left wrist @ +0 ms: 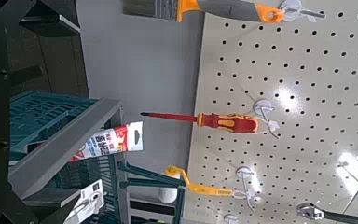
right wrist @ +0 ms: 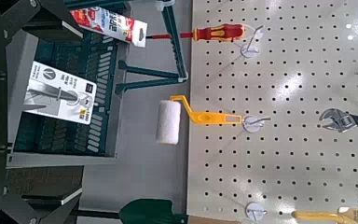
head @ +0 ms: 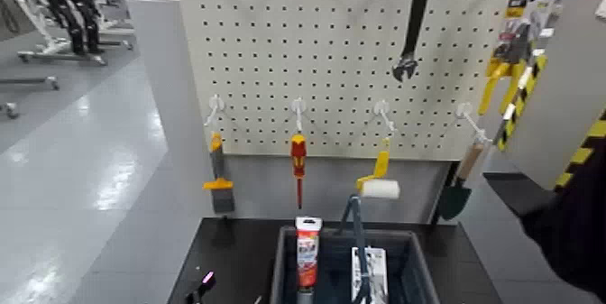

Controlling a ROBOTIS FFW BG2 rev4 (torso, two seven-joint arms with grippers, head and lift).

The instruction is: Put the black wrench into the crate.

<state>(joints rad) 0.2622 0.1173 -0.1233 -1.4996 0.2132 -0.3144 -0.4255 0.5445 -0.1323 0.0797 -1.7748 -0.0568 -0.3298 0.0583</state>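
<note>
The black adjustable wrench (head: pixel 414 30) hangs high at the pegboard's (head: pixel 261 46) upper right; crate (head: pixel 422 267) is between the counter's (head: pixel 230 253) side edges. Both left gripper (left wrist: pixel 65 110) and right gripper (right wrist: pixel 65 112) are wide open, empty. Reaching seems the current step; next, right one should rise toward the handle.
</note>
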